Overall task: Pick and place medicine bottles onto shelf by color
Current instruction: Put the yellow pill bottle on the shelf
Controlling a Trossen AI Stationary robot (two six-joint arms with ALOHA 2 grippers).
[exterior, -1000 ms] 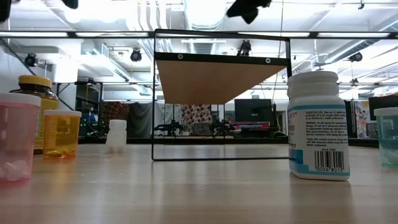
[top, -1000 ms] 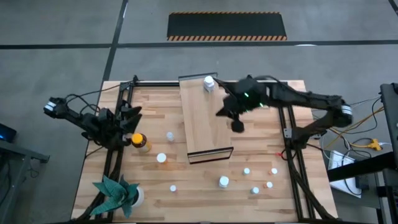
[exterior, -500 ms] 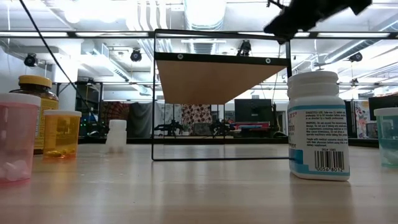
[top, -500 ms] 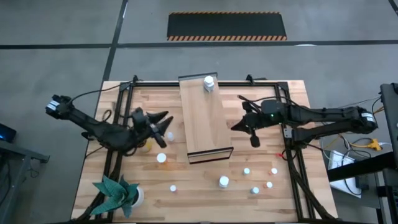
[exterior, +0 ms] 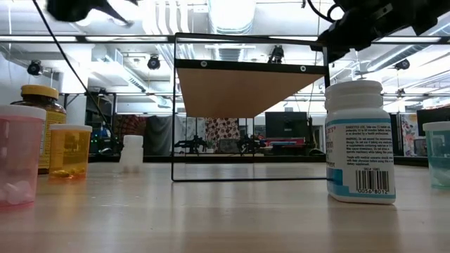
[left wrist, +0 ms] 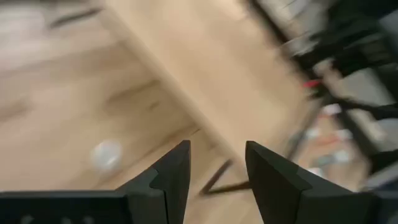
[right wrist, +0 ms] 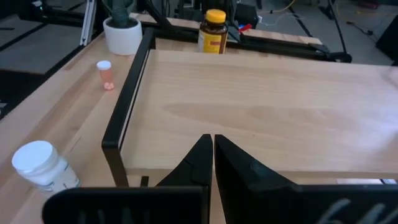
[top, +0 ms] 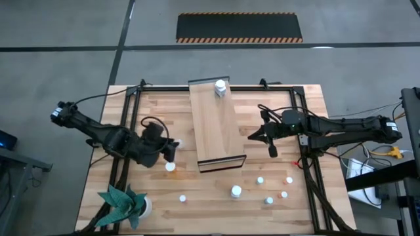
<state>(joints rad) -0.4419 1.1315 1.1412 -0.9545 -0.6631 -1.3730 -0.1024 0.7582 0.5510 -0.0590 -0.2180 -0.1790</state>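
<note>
High view. Shelf (top: 216,121): long light-wood board in a thin dark frame, mid-counter, smooth and rigid. One white-capped bottle (top: 220,88) stands on its far end. The other medicine bottles stand on the striped wood counter (top: 308,118): a white-capped orange one (top: 170,166) just beside the left end effector (top: 167,149), a cluster of white-capped ones (top: 269,190) near the front right. Judged light, hard plastic, smooth-sided, easily tipped; best taken across the round body below the cap. Right end effector (top: 272,149) hangs right of the shelf, fingers pressed together, empty. Green paper plant (top: 121,202) at the front left corner.

Low view. Large white bottle (exterior: 360,140) with printed label and barcode; translucent pink (exterior: 20,151) and amber (exterior: 69,150) vials; yellow-capped amber bottle (exterior: 39,116) behind them. Shelf seen end-on, raised on a wire frame.

Left wrist view. Dark fingers (left wrist: 174,171) partway apart, nothing between them; a pale round cap (left wrist: 106,154) below, blurred.

Right wrist view. Shelf top matte, faint grain; white bottle (right wrist: 43,165) beside its frame.
</note>
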